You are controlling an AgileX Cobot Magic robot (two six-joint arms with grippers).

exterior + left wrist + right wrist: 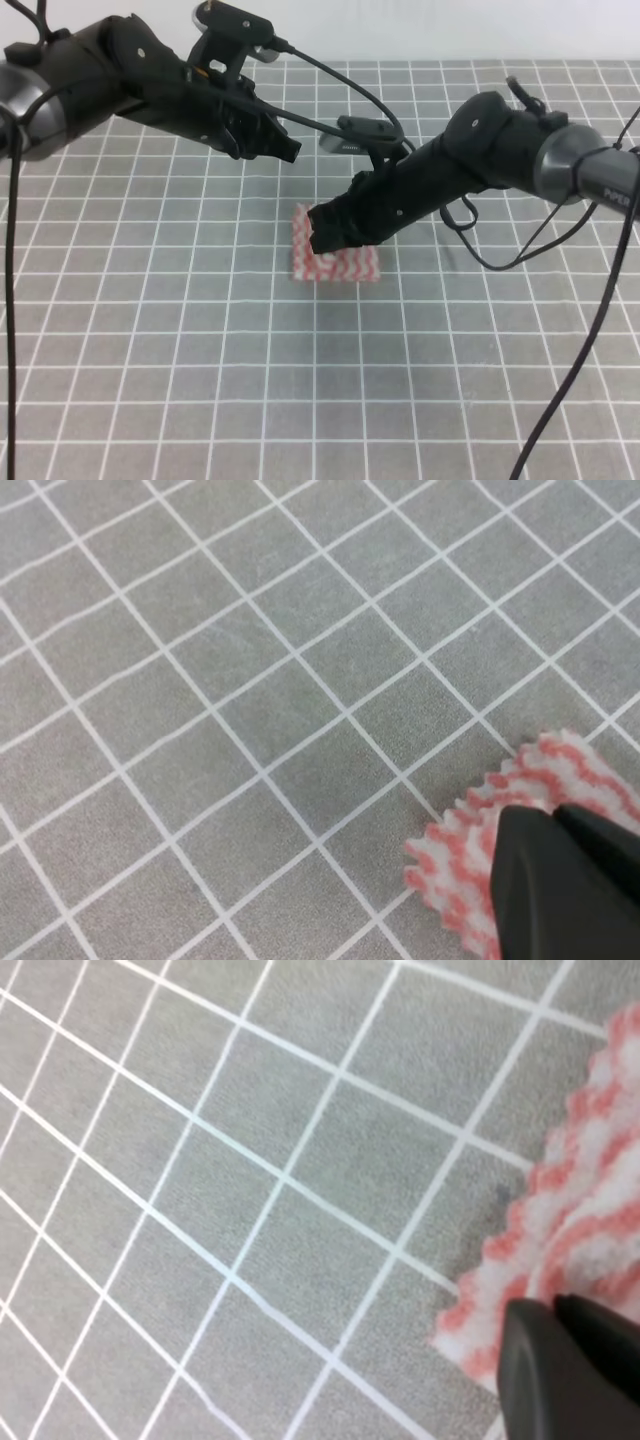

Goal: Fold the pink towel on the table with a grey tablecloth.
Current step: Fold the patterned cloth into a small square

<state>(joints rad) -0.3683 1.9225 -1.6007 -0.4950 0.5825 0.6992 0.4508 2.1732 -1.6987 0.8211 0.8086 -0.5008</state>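
Exterior high view: the towel point(335, 262) lies near the middle of the table point(200, 400), already small and looking folded at least once; only its near strip and far-left corner show.
Near ground: bare grid cloth on the near side of the towel, with nothing there to stop the cloth sliding.
Right gripper point(325, 230): low over the towel, covering most of it; its tip seems to touch or nearly touch the top layer.
Right fingers: the right wrist view shows them as dark wedges close together over the striped cloth point(590, 1230), but I cannot tell whether they pinch a layer or only press on it.
Left gripper point(280, 145): farther back and to the left, raised off the table and apart from the towel; its fingers are close together, as its own camera shows them.
Risk, drag: if the right tip moves sideways while pressing, the light cloth would likely slide and skew the fold.
Risk, partial grasp: catching only the top layer would likely peel the fold open on lifting.
Risk, hidden edges: the arm blocks most of the towel, so misaligned scalloped edges point(440, 830) could go unnoticed.
Risk, arms: the two arms are close at the far side and could collide if both reach in.
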